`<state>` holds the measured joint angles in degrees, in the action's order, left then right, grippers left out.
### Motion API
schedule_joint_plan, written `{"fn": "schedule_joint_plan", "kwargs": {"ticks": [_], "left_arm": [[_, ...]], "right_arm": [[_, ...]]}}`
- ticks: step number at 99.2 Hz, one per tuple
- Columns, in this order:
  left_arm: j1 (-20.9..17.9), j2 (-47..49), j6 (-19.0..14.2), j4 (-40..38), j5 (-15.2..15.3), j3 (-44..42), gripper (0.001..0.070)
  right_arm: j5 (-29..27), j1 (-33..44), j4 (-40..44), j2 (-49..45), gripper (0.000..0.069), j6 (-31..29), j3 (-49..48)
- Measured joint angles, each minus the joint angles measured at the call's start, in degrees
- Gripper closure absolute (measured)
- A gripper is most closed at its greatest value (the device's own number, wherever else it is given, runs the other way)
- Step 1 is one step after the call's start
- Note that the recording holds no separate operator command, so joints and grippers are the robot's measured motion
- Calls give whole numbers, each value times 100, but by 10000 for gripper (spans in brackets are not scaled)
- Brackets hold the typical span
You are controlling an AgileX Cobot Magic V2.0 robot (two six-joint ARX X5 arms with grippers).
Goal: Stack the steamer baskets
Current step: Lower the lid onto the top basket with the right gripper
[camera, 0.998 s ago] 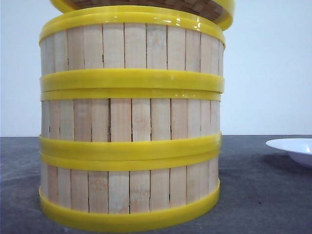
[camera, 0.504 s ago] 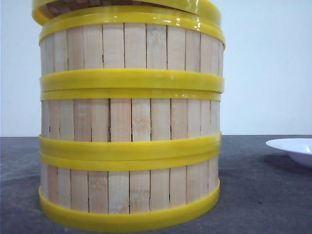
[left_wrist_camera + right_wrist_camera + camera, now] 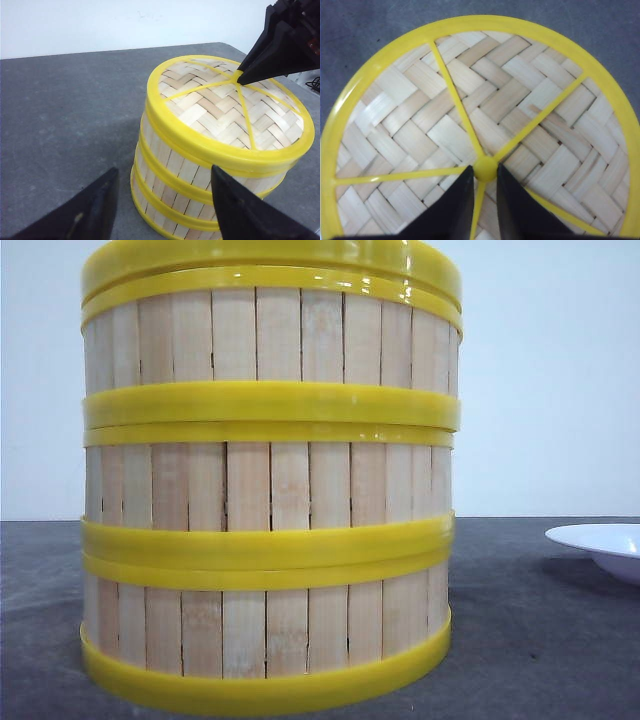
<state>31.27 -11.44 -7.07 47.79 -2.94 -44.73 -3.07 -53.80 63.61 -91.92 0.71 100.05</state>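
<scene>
Three steamer baskets stand stacked in one column on the dark table: top [image 3: 270, 340], middle [image 3: 270, 485], bottom [image 3: 270, 630]. A flat woven lid [image 3: 270, 255] with a yellow rim lies level on the top basket. The right wrist view looks straight down on the lid [image 3: 420, 105]. My right gripper [image 3: 484, 171] is shut on its small yellow centre knob [image 3: 485, 165]. In the left wrist view that gripper [image 3: 242, 77] touches the lid's [image 3: 215, 110] centre. My left gripper [image 3: 164, 172] hangs open beside the stack [image 3: 165, 165], holding nothing.
A white shallow plate [image 3: 605, 540] sits on the table at the right edge of the front view. The grey table [image 3: 65, 115] stretches away behind and to the side of the stack, with a white wall beyond.
The lid was tilted and offset to the right above the stack. It has shifted left and come down, and now lies flat on the top basket's rim.
</scene>
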Motion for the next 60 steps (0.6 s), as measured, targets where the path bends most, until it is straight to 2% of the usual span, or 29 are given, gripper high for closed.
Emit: {"fn": "schedule_joint_plan", "kwargs": {"ticks": [29,35,48,60], "left_arm": [[0,0,0,0,0,0,363],[0,0,0,0,0,0,363],[0,0,0,-2,0,0,363],[0,0,0,0,0,0,363]], "right_arm": [[0,28,2,0,632,22,0],[-13,28,-2,0,578,20,0],[-31,31,-26,0,380,17,13],[-249,57,-28,7,326,48,168]]}}
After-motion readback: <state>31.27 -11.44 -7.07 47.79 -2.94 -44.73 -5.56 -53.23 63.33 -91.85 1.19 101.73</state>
